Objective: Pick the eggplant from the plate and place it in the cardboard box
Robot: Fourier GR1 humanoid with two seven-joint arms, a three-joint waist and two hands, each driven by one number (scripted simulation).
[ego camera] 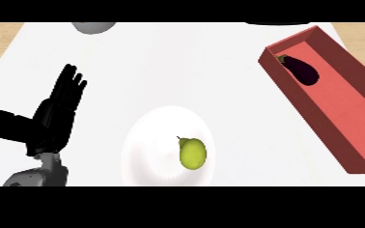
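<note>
Since the head view is the only one we have, we read everything from it and take our places from the white plate (pixel 151 147), which sits at the near middle of the counter (pixel 185 67). On the plate's right half lies a yellow-green pear (pixel 191 153), its stem pointing away from us; no eggplant is on the plate.

Beyond the plate and to its right, well apart from it, stands the cardboard box (pixel 335 111), long and red-walled, set on a slant. The eggplant (pixel 301 70) lies inside it at the far end, dark purple, with its green cap toward the far corner.

Left of the plate, and apart from it, our left hand (pixel 57 111) rests with fingers straight and pointing up, holding nothing. Our right hand does not show. Far beyond the plate to the left, a grey rounded thing (pixel 93 26) is cut off at the edge; we cannot tell what it is.

We judge the task as good as finished: the eggplant is off the plate and in the box, and no hand touches it. Nothing seems left to carry.
</note>
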